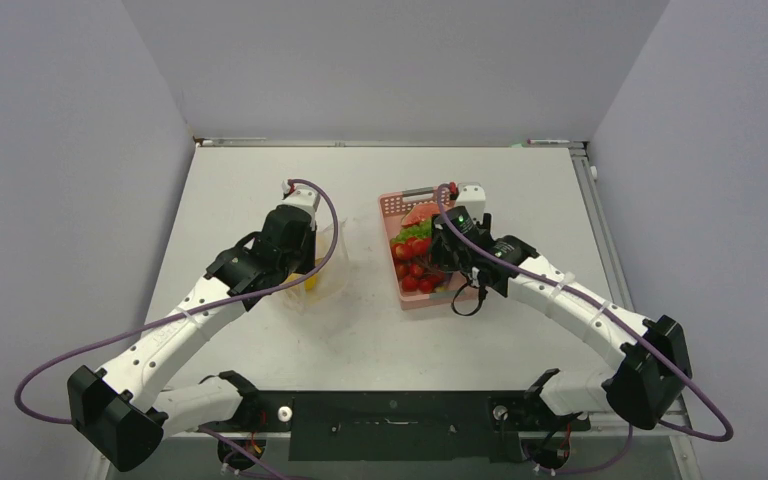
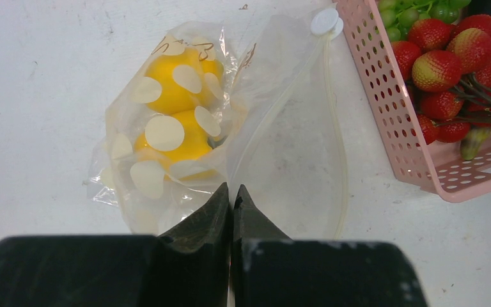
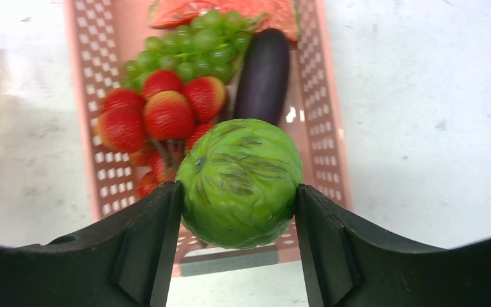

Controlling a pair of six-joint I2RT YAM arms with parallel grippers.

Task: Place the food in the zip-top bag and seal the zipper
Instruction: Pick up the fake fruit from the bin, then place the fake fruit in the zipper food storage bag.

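Note:
The clear zip-top bag (image 2: 281,128) lies on the white table with two yellow pieces of food (image 2: 176,96) inside, and its zipper (image 2: 340,128) curves along the open mouth. My left gripper (image 2: 232,188) is shut on the bag's near edge. My right gripper (image 3: 238,192) is shut on a round green piece (image 3: 240,182), held above the pink basket (image 3: 77,96). In the basket lie a dark purple eggplant (image 3: 263,77), a red cluster (image 3: 166,109) and green grapes (image 3: 192,48). From above, the bag (image 1: 328,262) sits left of the basket (image 1: 392,205).
A white round tab (image 2: 325,20) sits at the zipper's far end, close to the basket's corner (image 2: 358,38). An orange-red slice (image 3: 179,13) lies at the basket's far end. Grey walls stand around the table (image 1: 260,180).

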